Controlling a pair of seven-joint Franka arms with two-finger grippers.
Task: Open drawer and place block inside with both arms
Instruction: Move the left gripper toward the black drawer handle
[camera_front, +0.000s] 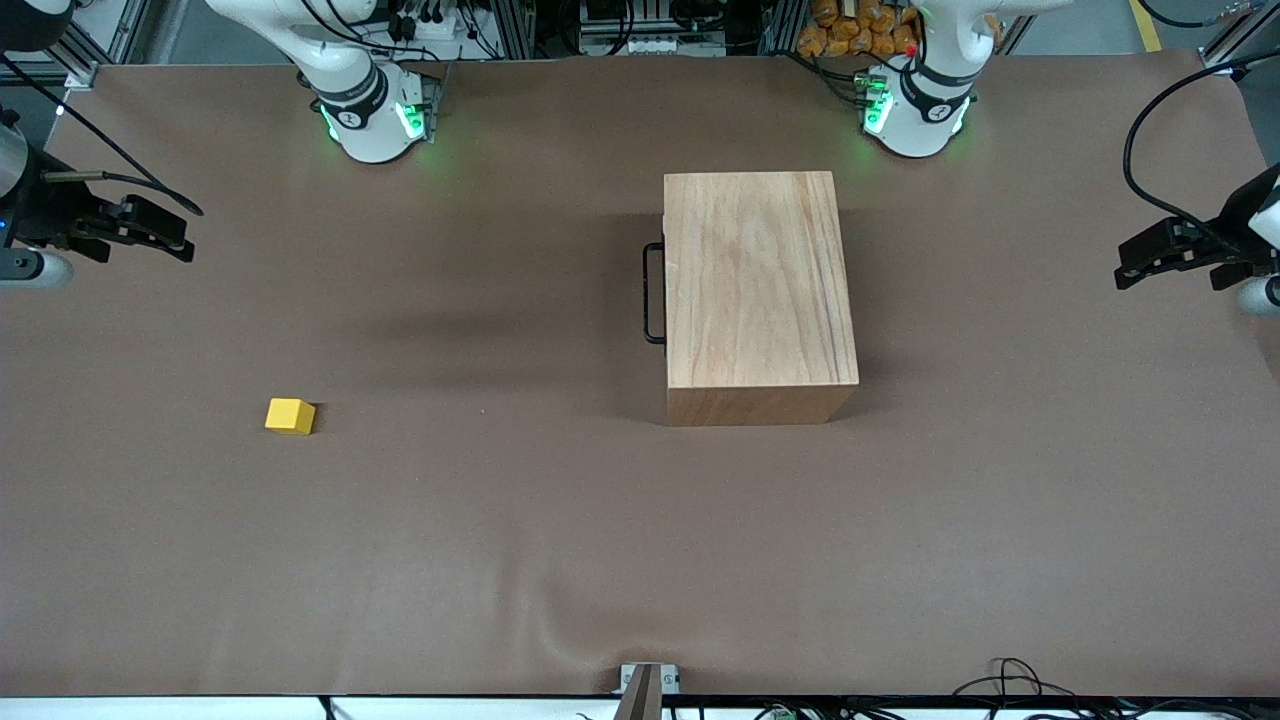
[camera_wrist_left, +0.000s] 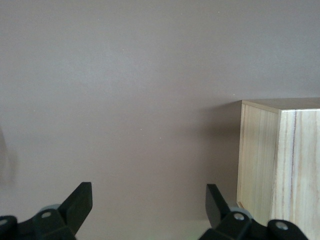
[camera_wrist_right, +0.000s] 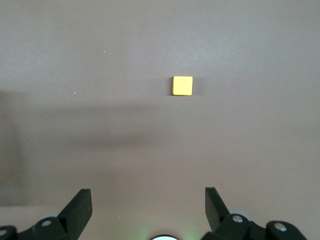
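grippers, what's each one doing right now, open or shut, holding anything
Left gripper: open, empty, up over the table beside the wooden box.
Right gripper: open, empty, over the table at its own end, yellow block lying in its view.

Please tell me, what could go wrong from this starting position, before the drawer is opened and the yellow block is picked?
1. The drawer handle is thin and lies close against the wooden box; the open left gripper, now at the table's edge, might miss it or push the box.
2. The block is small and sits alone on the table; the open right gripper might knock it away if it comes down off-centre.
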